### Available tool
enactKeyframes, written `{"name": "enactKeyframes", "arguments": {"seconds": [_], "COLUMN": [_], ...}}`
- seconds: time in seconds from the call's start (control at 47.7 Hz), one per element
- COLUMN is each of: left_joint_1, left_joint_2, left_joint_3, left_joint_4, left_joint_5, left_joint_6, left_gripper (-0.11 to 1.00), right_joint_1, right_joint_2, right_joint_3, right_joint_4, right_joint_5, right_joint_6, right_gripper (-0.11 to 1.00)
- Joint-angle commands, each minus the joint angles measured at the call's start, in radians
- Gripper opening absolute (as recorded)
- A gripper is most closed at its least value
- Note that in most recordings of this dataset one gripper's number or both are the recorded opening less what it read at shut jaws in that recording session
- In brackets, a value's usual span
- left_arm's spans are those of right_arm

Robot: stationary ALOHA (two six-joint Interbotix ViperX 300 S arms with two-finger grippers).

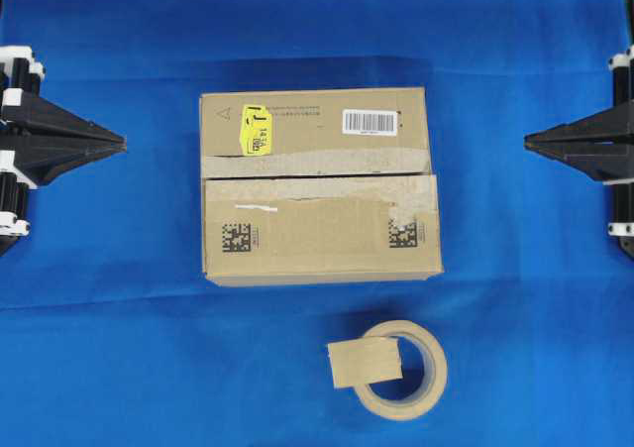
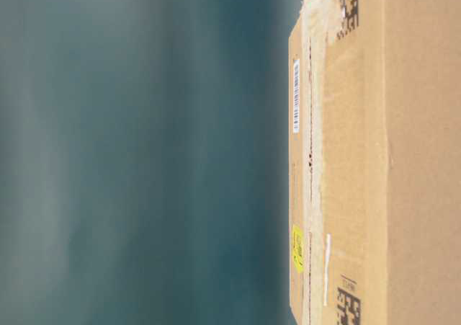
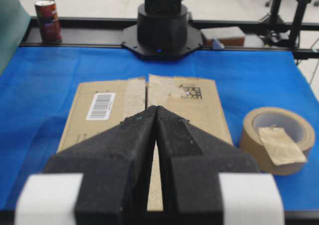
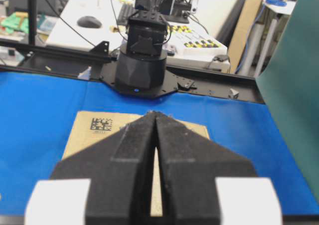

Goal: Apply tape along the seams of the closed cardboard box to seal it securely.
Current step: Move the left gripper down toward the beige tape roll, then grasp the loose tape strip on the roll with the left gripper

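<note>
Both sets of fingers — left gripper [image 1: 121, 146], right gripper [image 1: 528, 142] — sit pressed together and empty, flanking the cardboard box [image 1: 319, 186], while the tape [image 1: 365, 361] lies flat on the tape roll [image 1: 408, 371], nearer the right one — but the left one's move, I'd say.

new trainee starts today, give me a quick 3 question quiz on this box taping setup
1. True or false: the small flat tan-brown tape piece lies across the thin dark seam of the brown cardboard box.
2. Which is nearer the beige ring-shaped tape roll: A. yellow sticker B. black square code?
3. Fill in: the left claw and the right claw are both ____.

Key: 1. false, it rests on the roll. 2. B. 3. shut, empty, apart from the box.
</note>
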Motion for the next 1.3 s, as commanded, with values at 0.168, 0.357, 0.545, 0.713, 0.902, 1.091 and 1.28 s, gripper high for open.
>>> {"name": "enactKeyframes", "arguments": {"seconds": [0.168,0.357,0.545,0.713,0.902,1.091,1.28], "left_joint_1": [-0.089,-0.181,-0.265,-0.325,-0.354,-0.383,-0.396], "left_joint_2": [0.029,0.084,0.181,0.299,0.512,0.767,0.951], "left_joint_3": [-0.020,-0.018,-0.032,-0.055,-0.120,-0.250,-0.379], "left_joint_4": [-0.008,-0.008,-0.009,-0.009,-0.009,-0.009,-0.011], "left_joint_5": [-0.031,-0.132,-0.192,-0.256,-0.258,-0.227,-0.163], "left_joint_6": [0.229,0.342,0.525,0.649,0.811,1.055,1.256], "left_gripper": [0.00,0.00,0.01,0.08,0.57,0.65,0.66], "right_joint_1": [0.006,0.005,0.005,0.005,0.005,0.005,0.006], "right_joint_2": [0.028,0.066,0.104,0.118,0.124,0.126,0.130], "right_joint_3": [-0.041,-0.043,-0.048,-0.049,-0.049,-0.048,-0.048], "right_joint_4": [0.000,0.000,0.000,0.000,0.000,-0.002,-0.005], "right_joint_5": [-0.009,-0.032,-0.069,-0.083,-0.086,-0.086,-0.081], "right_joint_6": [0.006,0.008,0.009,0.008,-0.002,-0.005,-0.008], "right_gripper": [0.00,0.00,0.00,0.00,0.00,0.00,0.00]}}
